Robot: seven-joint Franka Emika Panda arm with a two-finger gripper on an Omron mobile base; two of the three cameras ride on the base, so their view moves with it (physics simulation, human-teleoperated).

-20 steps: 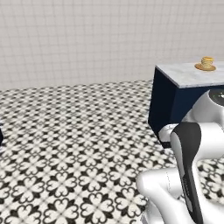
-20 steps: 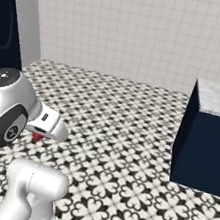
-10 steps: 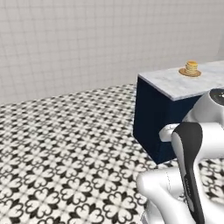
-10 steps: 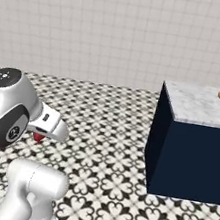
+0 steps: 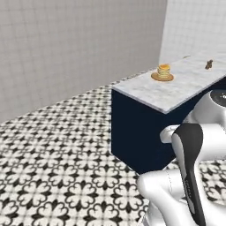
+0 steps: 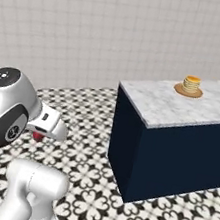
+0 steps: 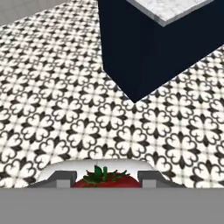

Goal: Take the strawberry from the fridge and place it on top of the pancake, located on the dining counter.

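Note:
My gripper is shut on the strawberry, a red berry with green leaves, held between the two fingers above the patterned floor. From the right base view the strawberry peeks out red under the white hand. The pancake is a golden stack on a tan plate on the dining counter, ahead and to the right. The left base view also shows the pancake on the marble top of the dining counter. The fridge is out of view.
The counter's navy corner stands close ahead of the hand. A small brown item lies farther along the marble top. Black-and-white tiled floor spreads to the left, bounded by a grey tiled wall.
The base has driven and turned, so the whole scene shifted: the dining counter with the pancake is now nearer and larger. The strawberry stays in my gripper.

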